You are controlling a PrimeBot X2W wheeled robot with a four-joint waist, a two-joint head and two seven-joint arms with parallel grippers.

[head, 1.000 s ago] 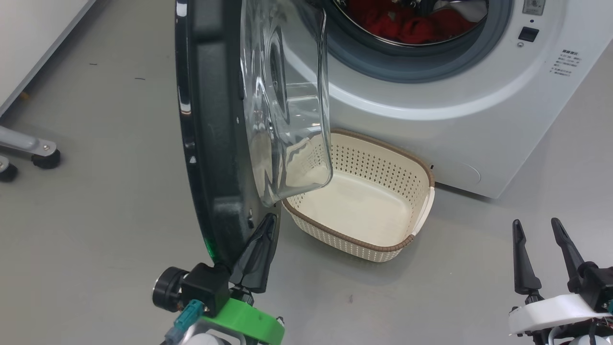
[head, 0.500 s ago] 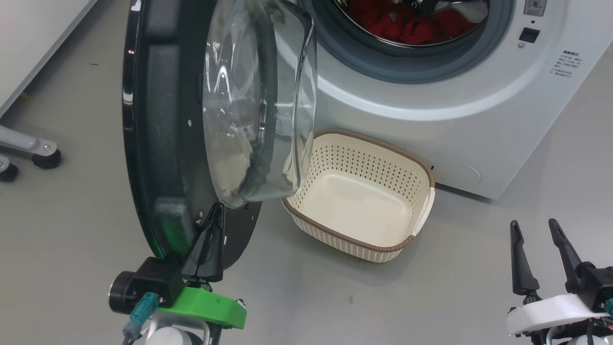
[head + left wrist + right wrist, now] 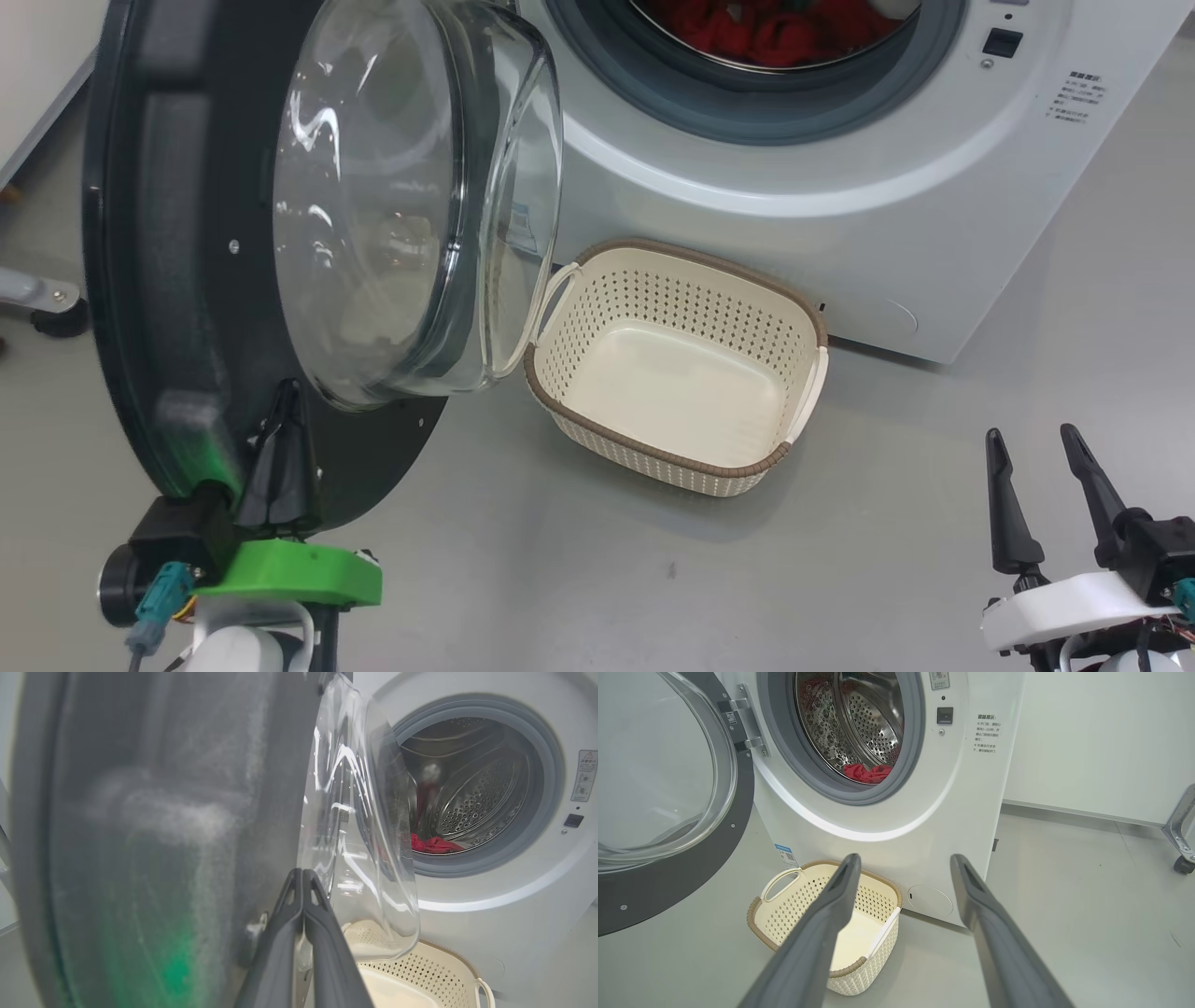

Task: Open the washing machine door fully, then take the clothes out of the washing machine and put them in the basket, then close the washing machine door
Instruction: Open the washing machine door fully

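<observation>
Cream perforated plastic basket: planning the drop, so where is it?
The cream basket sits on the floor, head view centre, before the white washing machine, right of its open black-rimmed glass door.

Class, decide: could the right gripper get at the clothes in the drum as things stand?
Probably yes: the door stands aside, the right gripper is open, nothing blocks the clothes.

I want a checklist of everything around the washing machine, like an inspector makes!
Surface: smooth grey floor.
Job's things: washing machine door stands wide open; red clothes inside the washing machine; basket on the floor in front, nothing in it.
Clutter: nothing seen.
Grippers: left claw shut, tips against the door's inner side; right claw open, holding nothing.
Cables: teal plug with a wire at the left wrist.
Surroundings: white wall; wheeled metal leg.
</observation>
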